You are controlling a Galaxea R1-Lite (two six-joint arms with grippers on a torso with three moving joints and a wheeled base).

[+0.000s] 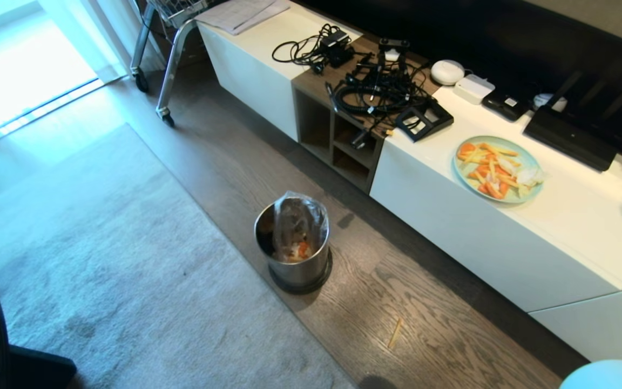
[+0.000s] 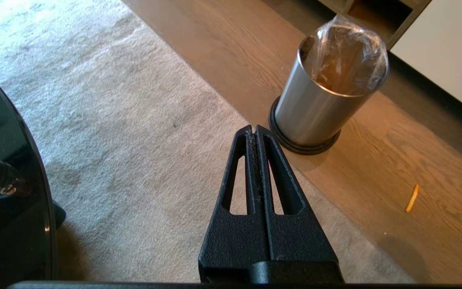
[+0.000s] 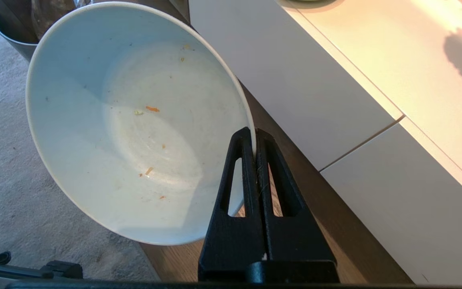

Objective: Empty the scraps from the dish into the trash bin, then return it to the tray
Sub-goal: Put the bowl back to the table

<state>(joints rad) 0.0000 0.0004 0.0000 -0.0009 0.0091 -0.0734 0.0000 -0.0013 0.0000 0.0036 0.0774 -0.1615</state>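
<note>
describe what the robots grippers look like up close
Both match. The left gripper and right gripper each have two matte black, rough-textured fingers that taper to narrow tips, with a long slot cut through each finger and a blocky black base. No cables or markings show on either.

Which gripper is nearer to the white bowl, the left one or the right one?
Right. The right gripper is shut on the white bowl's rim. The left gripper is shut, holds nothing and points toward the trash bin.
</note>
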